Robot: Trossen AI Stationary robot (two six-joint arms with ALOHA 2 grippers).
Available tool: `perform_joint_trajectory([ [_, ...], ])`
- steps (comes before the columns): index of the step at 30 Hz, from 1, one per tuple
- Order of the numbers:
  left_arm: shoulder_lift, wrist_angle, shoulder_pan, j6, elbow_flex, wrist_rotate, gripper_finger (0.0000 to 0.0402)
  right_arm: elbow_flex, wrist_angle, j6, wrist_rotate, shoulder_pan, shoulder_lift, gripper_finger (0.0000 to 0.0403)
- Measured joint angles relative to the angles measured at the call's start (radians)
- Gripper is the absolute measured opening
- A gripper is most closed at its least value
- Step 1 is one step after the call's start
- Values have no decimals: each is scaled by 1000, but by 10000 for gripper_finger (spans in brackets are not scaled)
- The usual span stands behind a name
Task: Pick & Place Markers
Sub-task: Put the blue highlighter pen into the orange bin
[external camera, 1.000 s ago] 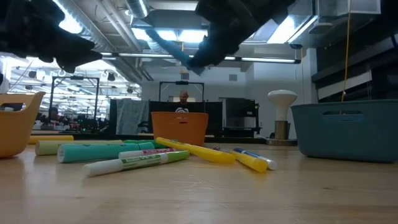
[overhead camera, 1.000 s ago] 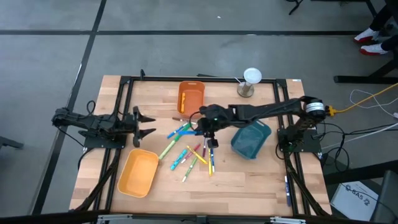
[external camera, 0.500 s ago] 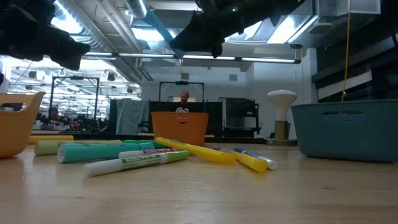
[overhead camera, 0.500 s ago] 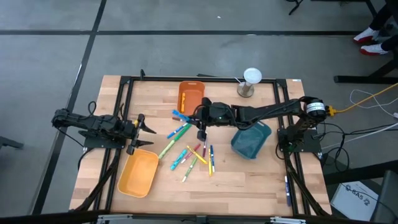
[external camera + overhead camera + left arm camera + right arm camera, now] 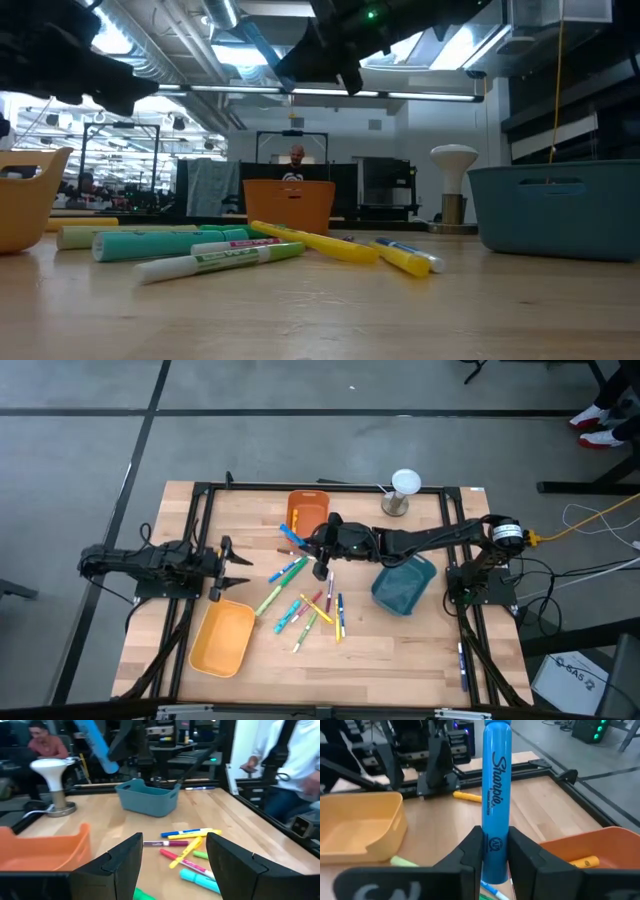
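Bins: three on the table [image 5: 400,650] — an orange bin [image 5: 307,515] at the far middle, a yellow bin [image 5: 222,640] toward the near left, a teal bin [image 5: 404,584] on the right.
Orange bin contents: one yellow marker [image 5: 583,863] lies inside it, seen from the right wrist.
Yellow bin contents: nothing can be made out in it.
Markers on the table: about ten markers [image 5: 305,605] in a loose scatter between the yellow and teal bins, in green, blue, yellow and pink; some overlap, so the count is not exact.
Held marker: one blue marker [image 5: 495,805], lifted off the table, near the orange bin's near edge.
Right gripper: the right gripper [image 5: 322,552] is over the table's middle, its arm stretched across from the right side; its fingers [image 5: 473,851] are clamped on the blue marker's lower part, the rest sticking out beyond them.
Left gripper: the left gripper [image 5: 238,564] is at the table's left edge, just beyond the yellow bin's far end, pointing toward the scatter; its fingers [image 5: 120,861] stand wide apart with nothing between them.
Other item: one white lamp-like stand [image 5: 401,490] at the far right of the table.
People: two show in the room beyond the table in the left wrist view.
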Motion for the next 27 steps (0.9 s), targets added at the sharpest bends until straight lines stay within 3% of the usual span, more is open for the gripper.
perform_joint_trajectory([
  [9, 5, -1, 78, -9, 0, -26, 214, 0, 36, 63, 3, -38, 0, 70],
  [27, 5, -1, 79, -21, 0, -32, 214, 1, 85, 61, 1, -58, 1, 71],
])
